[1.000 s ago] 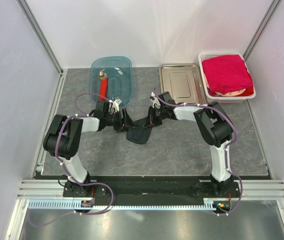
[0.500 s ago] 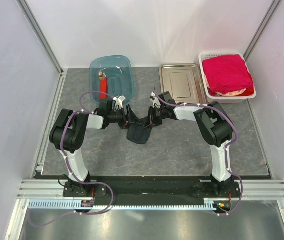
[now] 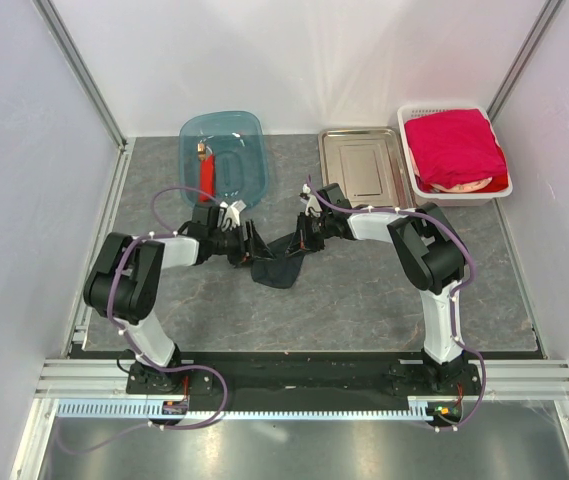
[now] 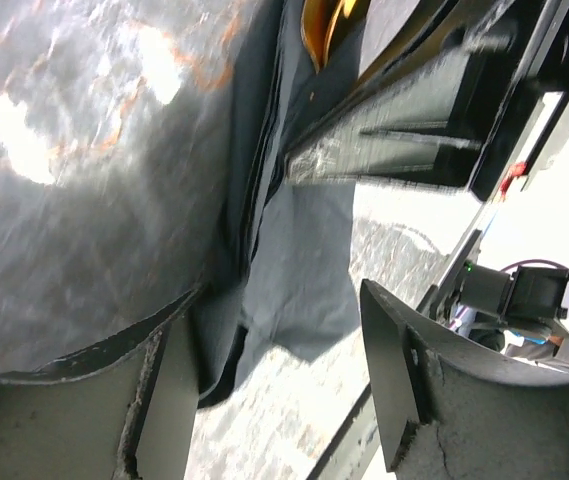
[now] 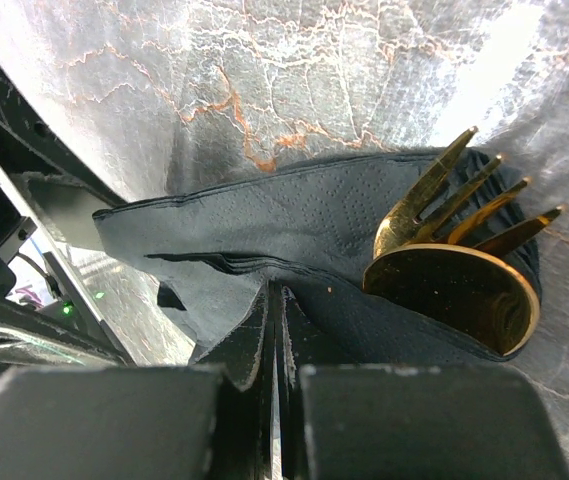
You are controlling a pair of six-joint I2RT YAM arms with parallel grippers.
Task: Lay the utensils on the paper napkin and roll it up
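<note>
The black paper napkin (image 3: 280, 266) lies crumpled on the table between my two grippers. In the right wrist view the napkin (image 5: 284, 235) is partly folded over the gold utensils: fork tines (image 5: 464, 195) and a spoon bowl (image 5: 459, 290) stick out of its right end. My right gripper (image 5: 276, 300) is shut on a folded edge of the napkin; in the top view it (image 3: 302, 243) sits at the napkin's far right corner. My left gripper (image 4: 279, 310) is open, its fingers (image 4: 159, 395) astride the napkin's (image 4: 304, 260) left edge; in the top view it (image 3: 254, 248) is at the napkin's left.
A blue plastic tub (image 3: 226, 130) at the back left holds a red-bodied tool (image 3: 205, 172). A steel tray (image 3: 362, 165) stands behind the right gripper. A white basket (image 3: 419, 185) with red cloth (image 3: 454, 148) is at the back right.
The left arm pushed right toward the napkin half a second ago, then drew back a little to the left. The right gripper has kept its hold on the napkin.
</note>
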